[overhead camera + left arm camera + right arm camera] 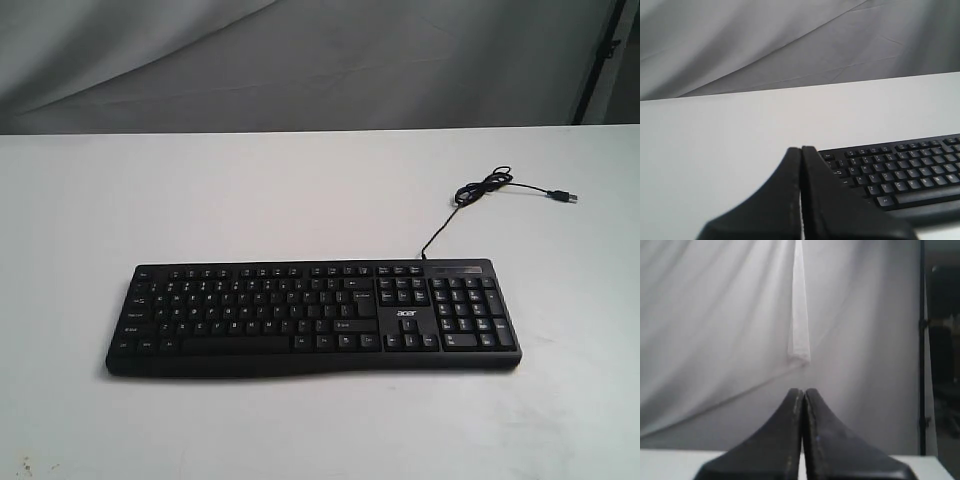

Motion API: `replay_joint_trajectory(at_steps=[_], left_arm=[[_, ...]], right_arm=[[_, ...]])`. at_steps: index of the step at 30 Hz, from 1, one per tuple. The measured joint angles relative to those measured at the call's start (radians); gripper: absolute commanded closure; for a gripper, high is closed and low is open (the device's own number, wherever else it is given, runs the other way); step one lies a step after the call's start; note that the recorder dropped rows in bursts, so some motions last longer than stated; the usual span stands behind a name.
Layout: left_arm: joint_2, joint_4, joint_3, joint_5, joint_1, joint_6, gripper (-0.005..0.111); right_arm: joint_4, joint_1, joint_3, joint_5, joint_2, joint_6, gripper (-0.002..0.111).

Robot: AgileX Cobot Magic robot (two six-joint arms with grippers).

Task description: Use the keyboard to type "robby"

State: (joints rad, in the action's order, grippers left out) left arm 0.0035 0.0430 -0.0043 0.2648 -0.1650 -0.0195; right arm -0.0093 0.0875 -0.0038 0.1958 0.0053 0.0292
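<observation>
Closest to the lens, the left gripper (801,150) has its two black fingers pressed flat together, only a hairline seam between them, with nothing held. Beyond those tips and lower down lies the keyboard (310,320); the end facing them is the letter-key end, and the tips are apart from it. It lies flat on the white table (300,190), long side across, with white legends on black keys.

The number pad (468,310) sits at the end farthest from the left fingers, just beside the white "acer" logo (406,314). From the rear edge near that end a thin black cable (436,232) runs away over the table, makes a small loop and ends in a USB plug (567,197) lying loose, well apart from the keyboard.

The right gripper (802,390) is likewise closed tight on itself and grips nothing. Its tips point at a grey cloth backdrop (715,340) with a pale fold hanging straight ahead of them, and a strip of table shows beneath them.
</observation>
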Motion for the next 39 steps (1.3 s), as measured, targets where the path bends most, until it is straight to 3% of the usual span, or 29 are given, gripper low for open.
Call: replay_joint_trajectory(at_steps=[10,16,23,29,39], left_arm=[[0.0,0.0,0.0,0.0,0.0,0.0,0.107],[0.0,0.0,0.0,0.0,0.0,0.0,0.107],[0.0,0.0,0.0,0.0,0.0,0.0,0.107],[0.0,0.0,0.0,0.0,0.0,0.0,0.107],[0.0,0.0,0.0,0.0,0.0,0.0,0.107]], right_arm=[[0.0,0.0,0.0,0.25,0.0,0.007,0.108],[-0.021,0.0,0.0,0.411,0.0,0.304,0.108],[-0.167,0.0,-0.18,0.156,0.008,0.555,0.108],[-0.287,0.025,-0.421,0.002,0.207,0.634,0.108],[-0.537,0.266,-0.753,-0.246,0.634,0.614,0.108]])
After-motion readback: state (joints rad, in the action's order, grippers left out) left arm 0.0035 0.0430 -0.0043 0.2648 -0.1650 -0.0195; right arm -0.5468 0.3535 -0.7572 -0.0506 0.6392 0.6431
